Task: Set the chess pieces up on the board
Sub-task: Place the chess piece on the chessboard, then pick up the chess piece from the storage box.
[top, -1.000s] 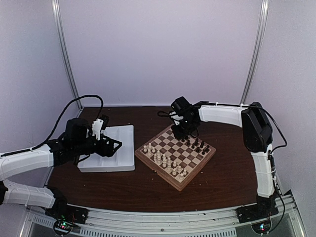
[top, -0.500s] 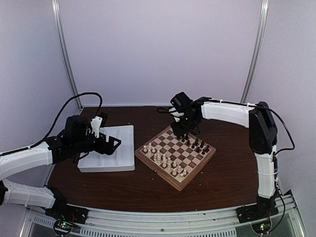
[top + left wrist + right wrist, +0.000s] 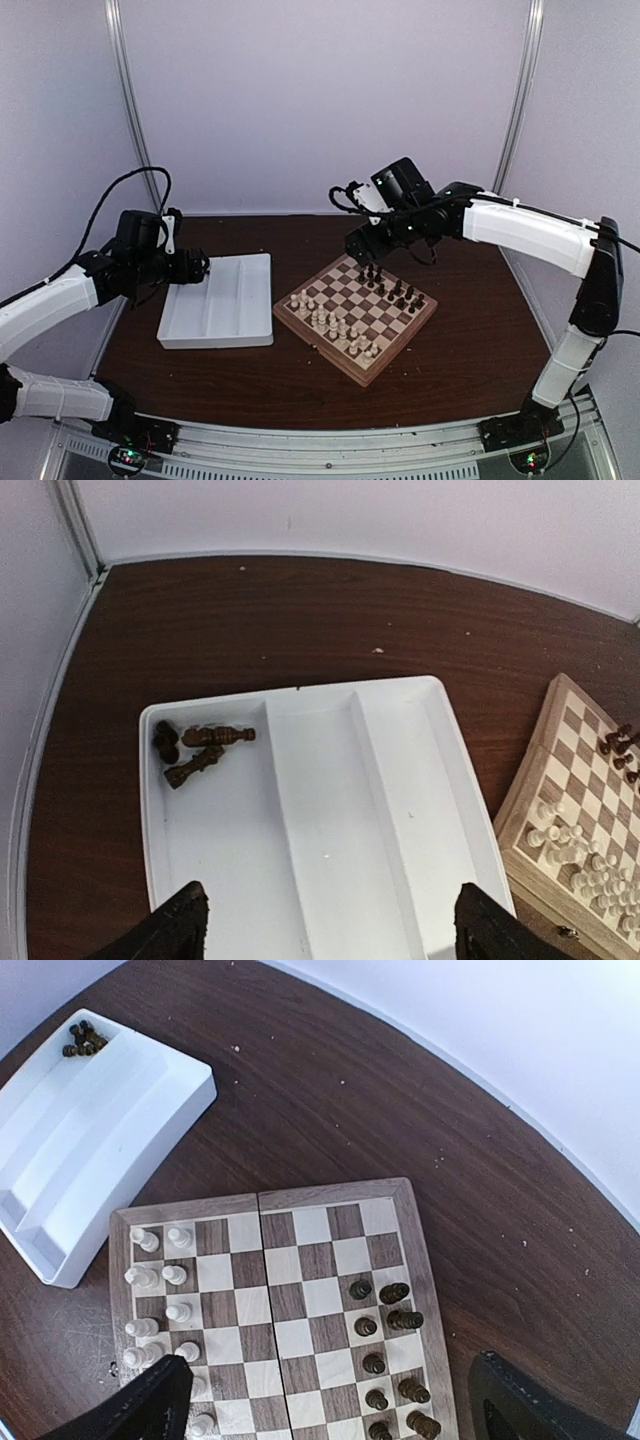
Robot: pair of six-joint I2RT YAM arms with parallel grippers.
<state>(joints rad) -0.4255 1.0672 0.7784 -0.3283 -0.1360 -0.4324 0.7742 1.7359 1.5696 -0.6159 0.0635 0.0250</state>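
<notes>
Your right arm's black two-finger gripper (image 3: 363,245) has lifted off the far corner of the square wooden checkered chessboard (image 3: 312,347) and spread its jaws wide. The tiny dark brown-black chess pieces (image 3: 372,272) it was covering there now stand in plain sight. Your left arm's black gripper (image 3: 196,268) has drawn back from above the white rectangular compartment tray (image 3: 215,341) to its far-left corner.

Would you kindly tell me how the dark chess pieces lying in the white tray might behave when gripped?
The dark chess pieces lie on their sides with rounded bodies, so a nudge probably rolls them. They look small and rigid, likely light. Clustered in a corner of the white tray, one may jostle neighbours.
</notes>
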